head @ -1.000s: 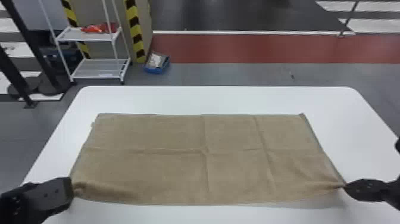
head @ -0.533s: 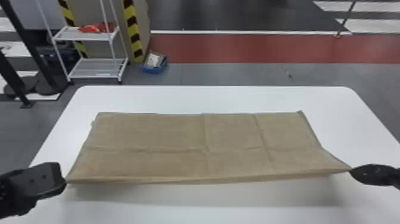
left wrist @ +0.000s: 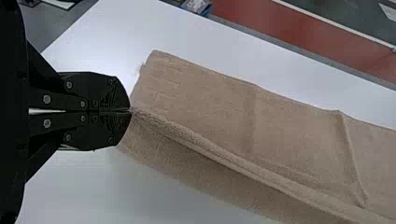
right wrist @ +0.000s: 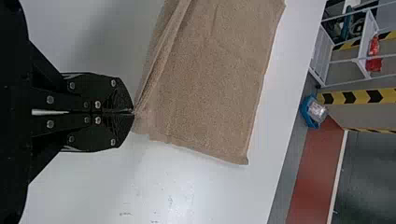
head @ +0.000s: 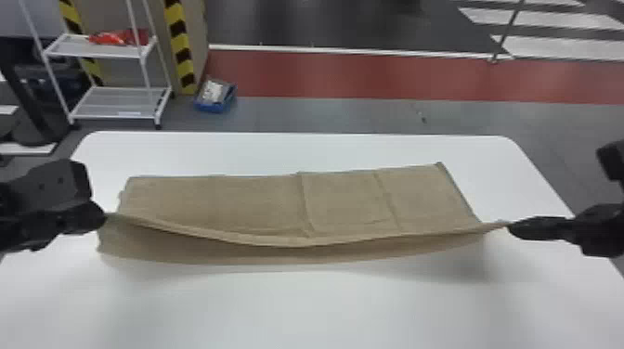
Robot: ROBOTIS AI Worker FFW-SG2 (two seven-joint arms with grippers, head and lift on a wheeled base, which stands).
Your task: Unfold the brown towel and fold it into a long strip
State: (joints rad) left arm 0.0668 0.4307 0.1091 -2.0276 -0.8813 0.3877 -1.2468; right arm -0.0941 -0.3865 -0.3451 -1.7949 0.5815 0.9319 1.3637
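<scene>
Indoors, white table (head: 297, 306), red floor strip (head: 371, 76)

brown towel (head: 343, 199) showing matt, rough cloth, white bench (head: 297, 311) looking smooth, faintly glossy, screws (left wrist: 46, 99) gleaming like metal

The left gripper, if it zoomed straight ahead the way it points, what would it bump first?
Probably the brown towel: the left gripper pinches its raised edge, and more towel spreads ahead. How far below that lies is unclear.

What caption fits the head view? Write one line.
Left gripper and right gripper hold one edge of a towel above the table.
</scene>
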